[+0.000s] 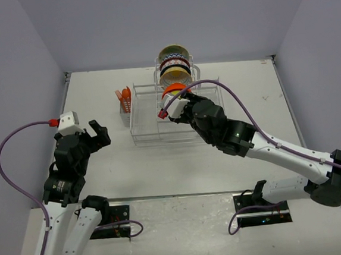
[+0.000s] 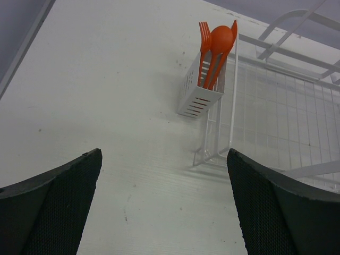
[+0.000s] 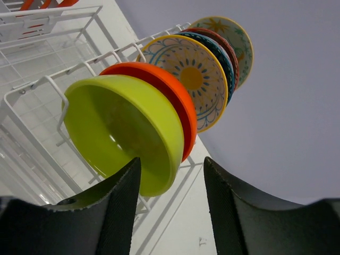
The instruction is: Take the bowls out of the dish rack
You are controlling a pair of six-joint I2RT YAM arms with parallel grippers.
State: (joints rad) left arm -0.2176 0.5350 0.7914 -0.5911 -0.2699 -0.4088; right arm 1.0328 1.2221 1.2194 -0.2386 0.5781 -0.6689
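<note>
The white wire dish rack (image 1: 144, 130) stands at the table's middle back. Several bowls stand on edge in its central row (image 1: 174, 67). In the right wrist view the lime-green bowl (image 3: 122, 127) is nearest, then the orange bowl (image 3: 172, 90), the cream bowl with an orange flower (image 3: 191, 74), a dark patterned bowl (image 3: 222, 56) and a pale one (image 3: 236, 37). My right gripper (image 3: 172, 170) is half open and closing, and the lime-green bowl's lower rim sits between its fingers, close to the left finger (image 3: 114, 207). My left gripper (image 2: 164, 159) is open and empty over bare table, left of the rack.
A white cutlery holder (image 2: 199, 93) with orange utensils (image 2: 215, 48) hangs on the rack's left side, also seen from above (image 1: 124, 104). The rack's flat grid floor (image 2: 287, 122) lies to the right of the left gripper. Walls close the table at the back and sides.
</note>
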